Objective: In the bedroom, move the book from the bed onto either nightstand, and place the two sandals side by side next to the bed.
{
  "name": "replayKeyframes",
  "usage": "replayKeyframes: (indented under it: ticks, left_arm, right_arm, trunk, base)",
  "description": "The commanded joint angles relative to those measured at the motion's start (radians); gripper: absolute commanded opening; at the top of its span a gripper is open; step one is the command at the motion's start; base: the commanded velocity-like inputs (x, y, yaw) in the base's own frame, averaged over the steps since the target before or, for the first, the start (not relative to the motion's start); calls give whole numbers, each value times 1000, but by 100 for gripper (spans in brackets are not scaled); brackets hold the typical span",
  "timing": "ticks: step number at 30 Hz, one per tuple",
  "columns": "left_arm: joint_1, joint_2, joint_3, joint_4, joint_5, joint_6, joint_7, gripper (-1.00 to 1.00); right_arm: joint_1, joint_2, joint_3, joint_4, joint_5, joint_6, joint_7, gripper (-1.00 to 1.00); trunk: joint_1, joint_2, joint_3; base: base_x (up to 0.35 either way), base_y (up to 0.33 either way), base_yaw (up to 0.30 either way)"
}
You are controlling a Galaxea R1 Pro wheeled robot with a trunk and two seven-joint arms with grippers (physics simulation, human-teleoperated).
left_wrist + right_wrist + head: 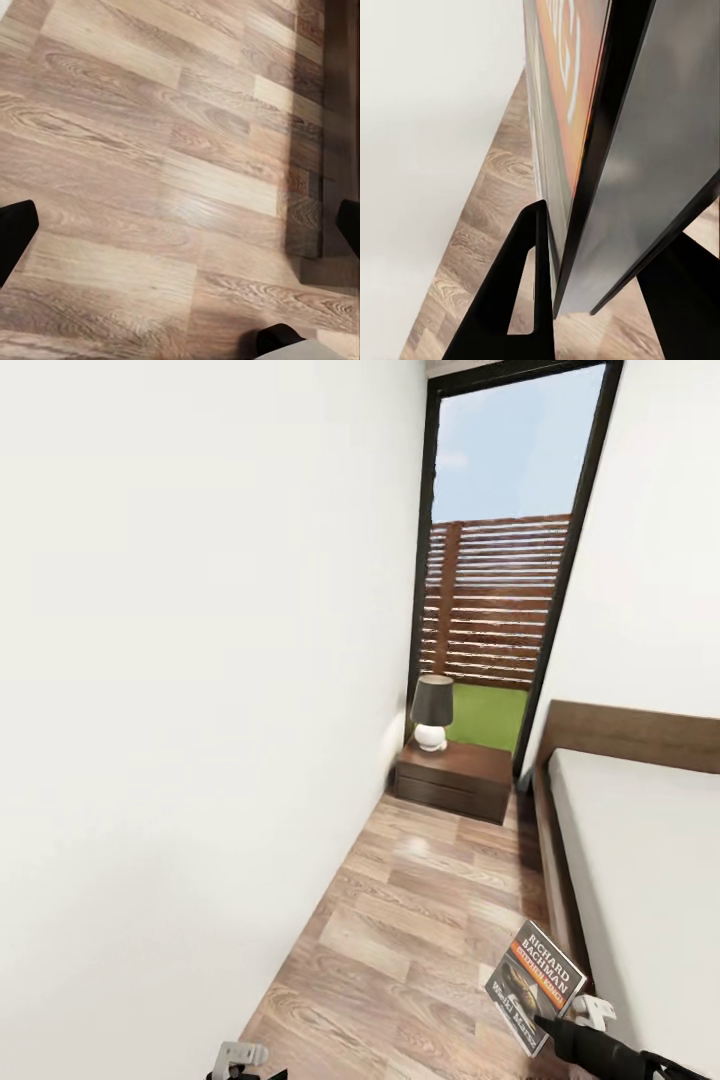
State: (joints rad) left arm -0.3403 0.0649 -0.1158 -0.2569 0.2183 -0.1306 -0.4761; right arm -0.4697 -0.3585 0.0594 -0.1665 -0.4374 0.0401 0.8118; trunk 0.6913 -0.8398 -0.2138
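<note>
Head view: narrow strip of wood-plank floor (pixel 420 920) btwn a white wall (pixel 180 710) on the left and the bed (pixel 650 860) on the right, w/ the brown headboard (pixel 640 732) at the far end. Right gripper (pixel 545 1022) sits low near the bed's edge, clamped on the book (pixel 533 985), which is held up off the floor, tilted, cover w/ orange band and white lettering facing the camera. Right wrist view: book (pixel 577 112) seen edge-on, pinched btwn the two dark fingers (pixel 514 300). Nightstand (pixel 455 778) stands at the far end of the strip, beside the bed's head, under the tall dark-framed window (pixel 500 560); a lamp (pixel 432 712) w/ dark shade and white base on top. Left gripper (pixel 180 225) hangs over bare floor, fingers (pixel 16 232) spread wide, nothing btwn them.
</note>
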Motion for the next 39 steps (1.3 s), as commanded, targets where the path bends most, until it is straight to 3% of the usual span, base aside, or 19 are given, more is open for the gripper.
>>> replayKeyframes:
  ticks: [1,17,24,39]
  left_arm:
    - [-1,1,-8,1,9,-4,-1,100]
    - [0,1,-8,1,9,-4,-1,100]
    - [0,1,-8,1,9,-4,-1,100]
    - [0,1,-8,1,9,-4,-1,100]
  right_arm:
    - [-1,-1,3,0,-12,4,3,-100]
    - [-1,-1,3,0,-12,4,3,-100]
    - [-1,-1,3,0,-12,4,3,-100]
    - [-1,-1,3,1,-12,4,3,-100]
  trunk:
    - [0,-1,-1]
    - [0,-1,-1]
    - [0,-1,-1]
    - [0,-1,-1]
  base:
    - [62,0,-295]
    - [188,73,-280]
    - [68,3,-37]
    - [302,0,-1]
